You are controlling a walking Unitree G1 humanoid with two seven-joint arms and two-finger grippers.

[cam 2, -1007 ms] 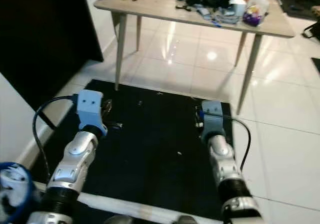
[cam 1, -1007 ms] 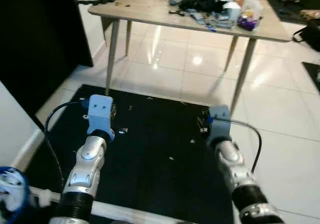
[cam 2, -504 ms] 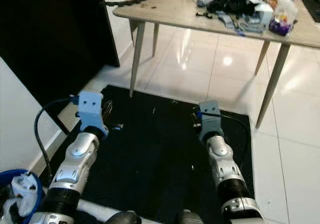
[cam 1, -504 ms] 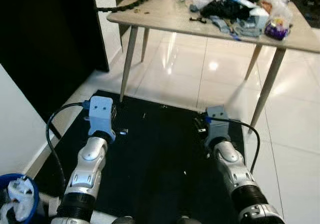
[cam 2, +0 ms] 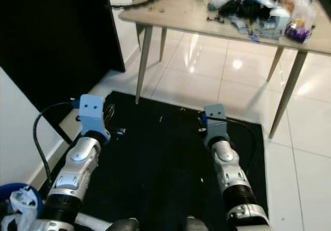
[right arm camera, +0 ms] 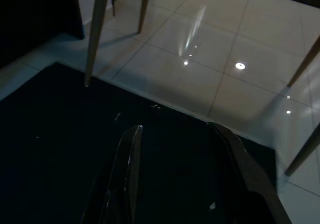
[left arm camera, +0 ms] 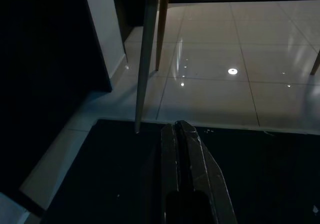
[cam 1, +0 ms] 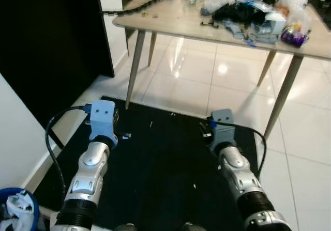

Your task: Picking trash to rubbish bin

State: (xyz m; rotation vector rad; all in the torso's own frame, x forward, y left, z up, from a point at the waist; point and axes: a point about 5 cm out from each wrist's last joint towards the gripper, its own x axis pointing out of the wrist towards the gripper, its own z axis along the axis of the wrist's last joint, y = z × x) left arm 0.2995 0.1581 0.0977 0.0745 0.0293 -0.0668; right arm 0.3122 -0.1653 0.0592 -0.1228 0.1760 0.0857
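glossy white tiled floor point(cam 1: 181, 81) with a black mat point(cam 1: 160, 174) is seen below. a wooden table point(cam 1: 170, 21) is placed at 12 o'clock, its top cluttered with bags and wrappers point(cam 1: 253, 16). a blue rubbish bin point(cam 1: 18, 210) holding white trash is seen at 8 o'clock. the left gripper point(left arm camera: 182, 149) is held over the mat, fingers pressed together, empty. the right gripper point(right arm camera: 177, 174) is held over the mat at 4 o'clock, fingers spread apart, empty.

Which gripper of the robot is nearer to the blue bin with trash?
Left. The left gripper is on the blue bin's side, over the black mat; the right gripper is across the mat.
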